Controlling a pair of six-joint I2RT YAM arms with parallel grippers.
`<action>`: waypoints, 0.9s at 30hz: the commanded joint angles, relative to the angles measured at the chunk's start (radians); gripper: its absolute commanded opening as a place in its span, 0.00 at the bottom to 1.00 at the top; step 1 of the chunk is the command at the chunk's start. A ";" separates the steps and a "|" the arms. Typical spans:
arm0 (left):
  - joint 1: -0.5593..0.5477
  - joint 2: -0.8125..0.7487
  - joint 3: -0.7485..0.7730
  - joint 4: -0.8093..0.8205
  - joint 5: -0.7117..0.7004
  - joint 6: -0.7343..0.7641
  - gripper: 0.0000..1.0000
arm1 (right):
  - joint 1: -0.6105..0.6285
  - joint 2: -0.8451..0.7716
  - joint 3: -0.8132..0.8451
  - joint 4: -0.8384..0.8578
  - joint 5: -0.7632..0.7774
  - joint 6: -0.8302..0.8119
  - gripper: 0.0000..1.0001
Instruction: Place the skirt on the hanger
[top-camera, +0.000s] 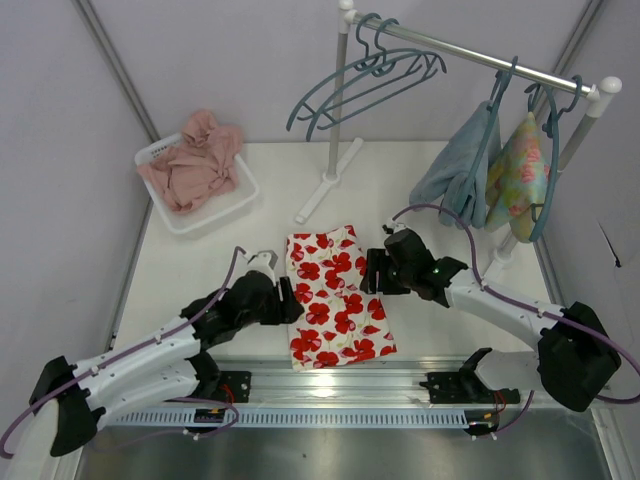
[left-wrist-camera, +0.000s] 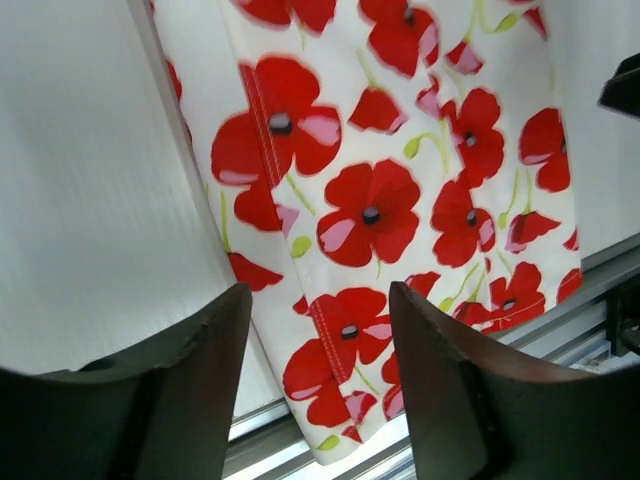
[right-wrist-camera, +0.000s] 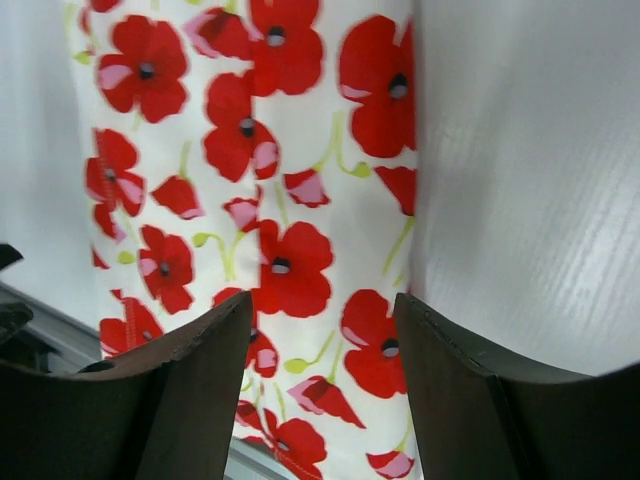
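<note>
The skirt (top-camera: 335, 297) lies flat on the worktop (top-camera: 190, 262) between the left jaws and the right jaws, each spread, empty and just beside its nearer edge; to do this well, I judge, both should pinch level, matching edge points before lifting toward the hanger (top-camera: 372, 68) well beyond them.

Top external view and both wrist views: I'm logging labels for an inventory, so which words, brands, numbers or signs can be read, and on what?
None: no legible text in any view.
On the skirt only the red flower print shows, with no tag visible.
On the white basket and the rail no lettering is visible.
</note>
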 joint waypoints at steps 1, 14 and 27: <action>-0.004 -0.018 0.153 -0.133 -0.133 0.075 0.67 | 0.033 -0.041 0.074 -0.022 -0.021 -0.034 0.65; 0.105 0.320 0.278 0.082 -0.143 0.111 0.18 | 0.061 0.260 0.095 0.159 0.020 -0.007 0.21; 0.106 0.623 0.356 0.281 -0.046 0.123 0.09 | -0.008 0.229 -0.027 0.168 0.066 0.005 0.16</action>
